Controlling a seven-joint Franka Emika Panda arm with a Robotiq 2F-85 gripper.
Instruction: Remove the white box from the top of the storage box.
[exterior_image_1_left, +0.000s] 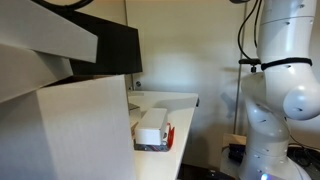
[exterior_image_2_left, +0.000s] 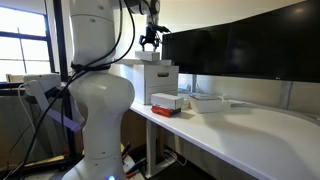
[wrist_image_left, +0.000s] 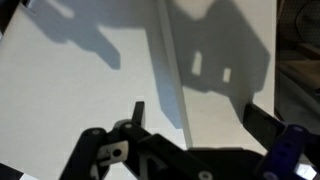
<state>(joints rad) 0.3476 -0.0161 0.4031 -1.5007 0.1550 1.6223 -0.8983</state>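
The white box (exterior_image_1_left: 152, 124) (exterior_image_2_left: 167, 98) lies flat on top of the storage box (exterior_image_1_left: 157, 142) (exterior_image_2_left: 164, 109), a low red-sided container near the desk's edge. In an exterior view my gripper (exterior_image_2_left: 150, 42) hangs just above a small box on a tall pale drawer unit, well above and behind the white box. In the wrist view the gripper (wrist_image_left: 200, 125) is open with nothing between its fingers (wrist_image_left: 138, 112). Below it are only the small box's pale surfaces (wrist_image_left: 90, 90). Neither task object appears in the wrist view.
A huge pale drawer unit (exterior_image_1_left: 75, 130) fills the near left of an exterior view. Dark monitors (exterior_image_2_left: 240, 45) line the back of the white desk (exterior_image_2_left: 250, 135). A flat white object (exterior_image_2_left: 206, 101) lies beside the storage box. The robot's body (exterior_image_2_left: 95, 100) stands at the desk's end.
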